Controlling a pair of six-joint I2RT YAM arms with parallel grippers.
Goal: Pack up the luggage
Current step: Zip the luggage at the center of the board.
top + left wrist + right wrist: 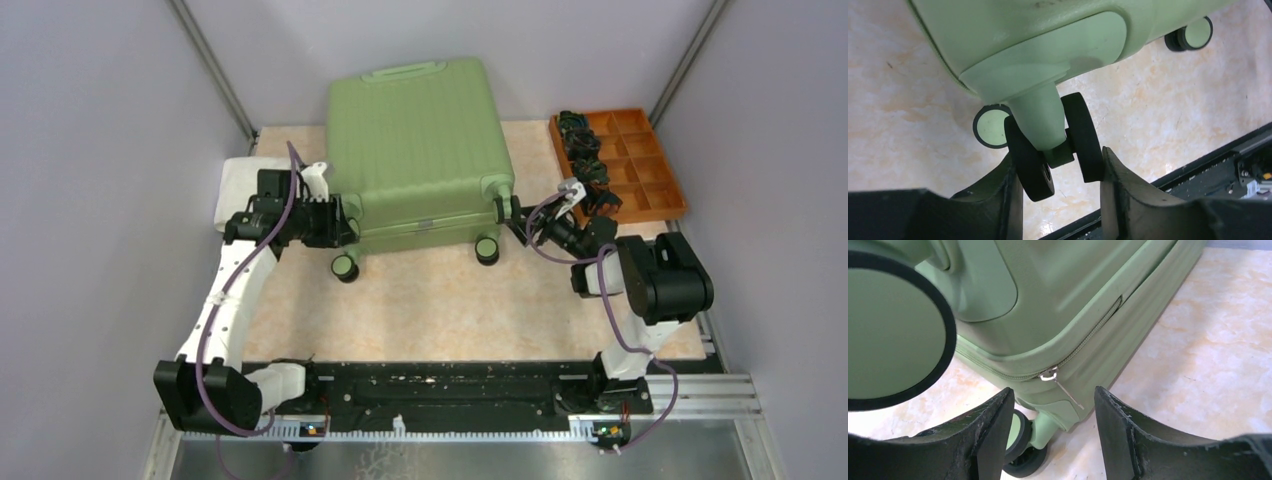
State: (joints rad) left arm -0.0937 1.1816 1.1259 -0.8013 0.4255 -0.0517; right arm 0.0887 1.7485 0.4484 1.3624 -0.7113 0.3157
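The luggage [415,150] is a light-green ribbed suitcase lying flat and closed, wheels toward me. My left gripper [348,222] is at its near left corner. In the left wrist view its fingers [1058,170] sit on both sides of a black double wheel [1053,145] and touch it. My right gripper [515,218] is at the near right corner, open and empty. In the right wrist view [1053,405] it sits just short of the metal zipper pull [1058,382] on the suitcase's side seam [1063,290].
An orange compartment tray [640,165] holding dark items stands at the back right. Folded white cloth [235,185] lies left of the suitcase, behind my left arm. Two lower wheels [345,267] [487,250] rest on the marbled tabletop. Grey walls close both sides.
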